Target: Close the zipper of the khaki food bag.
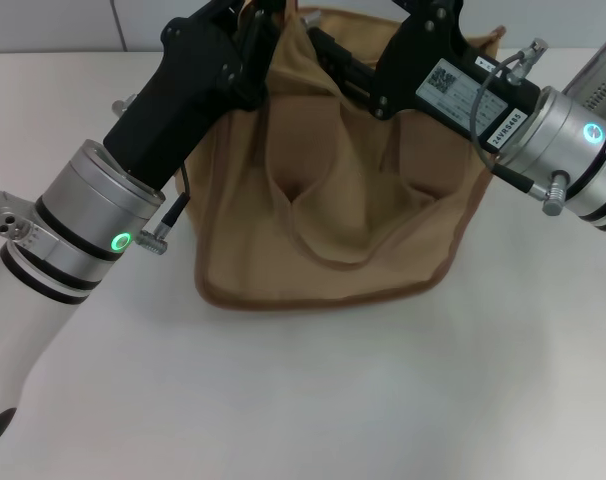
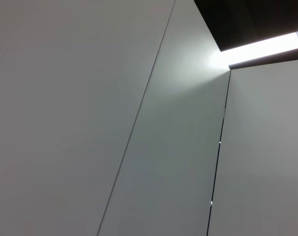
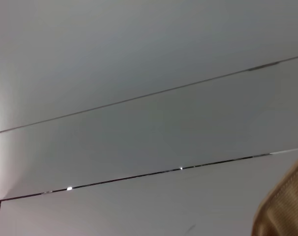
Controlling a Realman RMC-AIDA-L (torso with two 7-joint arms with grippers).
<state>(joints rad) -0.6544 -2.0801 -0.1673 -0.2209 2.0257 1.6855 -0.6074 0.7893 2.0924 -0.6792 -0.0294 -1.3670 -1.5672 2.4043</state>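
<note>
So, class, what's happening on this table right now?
Both robot arms reach into the top of the khaki food bag, which stands on the white table. The left gripper is at the bag's left upper edge, the right gripper at its right. The zipper itself is hidden behind them.

We cannot see the zipper anywhere: the top of the khaki food bag runs out past the upper edge of the head view, and the two black gripper bodies cover what remains of it. The left gripper and the right gripper are both cut off there, so we cannot tell how their fingers stand or what they touch. The left wrist view shows just pale wall panels, a bright light strip and a dark area. In the right wrist view just a blurred corner of khaki fabric enters at the edge.
</note>
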